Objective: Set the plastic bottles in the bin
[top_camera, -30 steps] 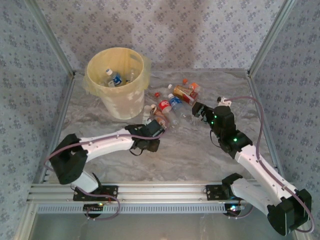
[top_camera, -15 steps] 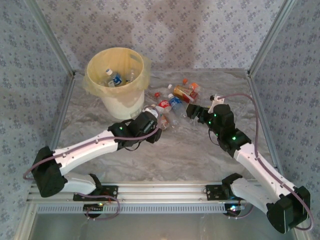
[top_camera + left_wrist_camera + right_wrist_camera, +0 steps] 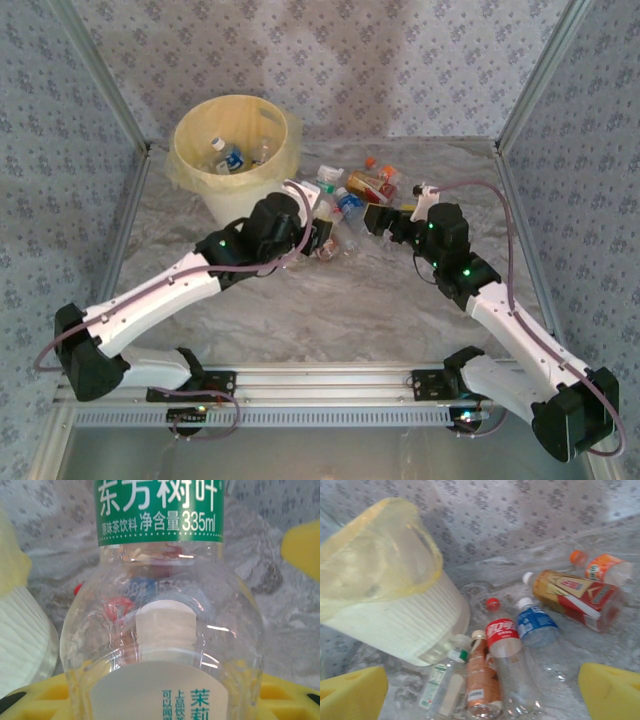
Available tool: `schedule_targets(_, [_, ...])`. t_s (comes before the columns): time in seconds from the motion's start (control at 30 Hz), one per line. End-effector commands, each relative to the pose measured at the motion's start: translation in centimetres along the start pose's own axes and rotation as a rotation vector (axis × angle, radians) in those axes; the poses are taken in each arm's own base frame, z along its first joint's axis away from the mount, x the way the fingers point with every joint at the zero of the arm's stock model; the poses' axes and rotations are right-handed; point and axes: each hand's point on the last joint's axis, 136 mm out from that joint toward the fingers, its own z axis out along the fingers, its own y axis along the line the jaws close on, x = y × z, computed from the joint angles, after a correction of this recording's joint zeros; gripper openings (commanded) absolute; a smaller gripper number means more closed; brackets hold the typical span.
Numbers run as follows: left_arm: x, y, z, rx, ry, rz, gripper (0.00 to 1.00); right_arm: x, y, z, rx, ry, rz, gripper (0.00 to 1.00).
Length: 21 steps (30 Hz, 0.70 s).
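Observation:
My left gripper (image 3: 312, 226) is shut on a clear green-labelled bottle (image 3: 160, 605), whose body sits between the yellow pads (image 3: 280, 690) low in the left wrist view. It hangs just right of the cream-yellow bin (image 3: 235, 190), whose ribbed wall (image 3: 20, 630) is close by. My right gripper (image 3: 376, 218) is open over the pile, its pads (image 3: 352, 695) wide apart with nothing between them. Below it lie a red-labelled bottle (image 3: 502, 637), a blue-labelled one (image 3: 536, 625), an orange-brown one (image 3: 482, 680) and a white-labelled one (image 3: 440, 687). Bottles (image 3: 225, 155) lie inside the bin (image 3: 390, 610).
A yellow-and-red labelled bottle (image 3: 575, 597) and an orange-labelled one (image 3: 607, 570) lie at the back right of the pile (image 3: 370, 182). The table has a grey marble-patterned top. Patterned walls close in the back and both sides.
My left arm has stretched forward and up towards the bin, carrying the green-labelled bottle. My right gripper has shifted left, closer to the pile.

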Motion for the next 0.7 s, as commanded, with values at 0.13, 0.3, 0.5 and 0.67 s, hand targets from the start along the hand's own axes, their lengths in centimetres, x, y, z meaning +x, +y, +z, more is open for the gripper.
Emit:
schedule_targets(0.13, [-10.4, 2.2, -4.7, 0.011, -0.308, -0.017, 0.50, -1.5, 4.9, -0.1, -0.193, 0.004, -0.062, 1.00])
schedule_targets(0.3, [-14.1, 5.0, -7.5, -0.030, -0.404, -0.034, 0.50, -1.2, 5.5, 0.3, -0.204, 0.014, -0.091, 1.00])
schedule_targets(0.5, [-16.4, 10.1, -8.7, -0.166, -0.488, -0.060, 0.49, -1.2, 6.6, 0.5, -0.237, 0.013, -0.115, 1.00])
schedule_targets(0.67, [-16.2, 14.5, -8.0, -0.272, -0.444, -0.089, 0.49, -1.0, 6.7, 0.4, -0.225, 0.026, -0.136, 1.00])
